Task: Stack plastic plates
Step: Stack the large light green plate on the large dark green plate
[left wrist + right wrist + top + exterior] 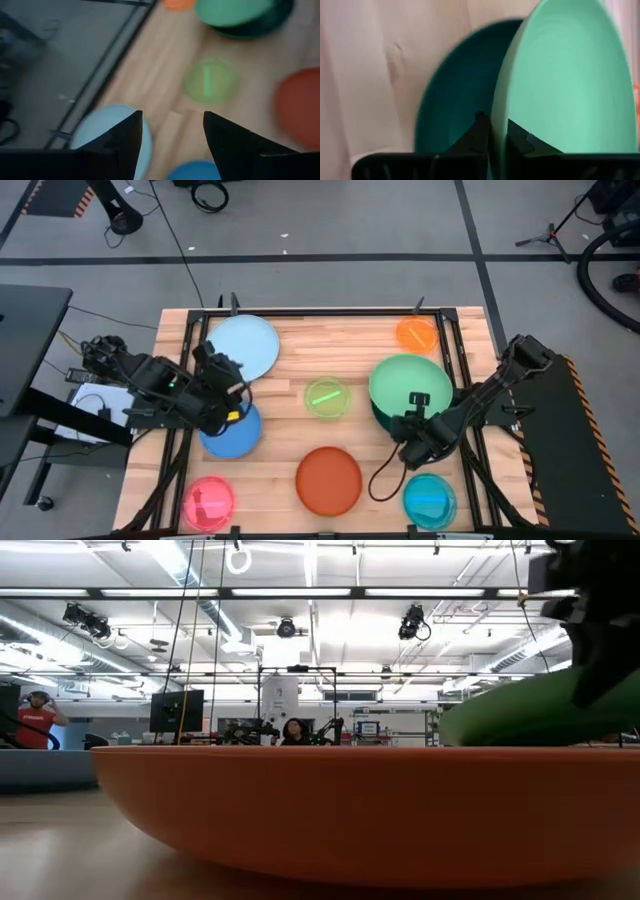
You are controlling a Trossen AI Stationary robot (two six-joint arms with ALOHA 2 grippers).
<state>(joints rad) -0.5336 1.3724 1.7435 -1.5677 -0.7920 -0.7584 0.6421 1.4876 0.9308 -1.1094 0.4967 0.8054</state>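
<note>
One stacking step is underway: the right gripper (492, 135) pinches the light green plate (565, 80) over the dark green plate (455, 95); release follows. The left gripper (172, 132) hangs spread.

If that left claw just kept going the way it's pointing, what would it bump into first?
The left gripper, fingers open, points across bare wood toward the small lime plate, which would probably be met first. The light blue plate and the blue plate lie beside and below its line. Depth is hard to judge.

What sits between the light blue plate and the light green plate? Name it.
The small lime plate lies on bare wood between the light blue plate and the light green plate, seen in the high view.
</note>
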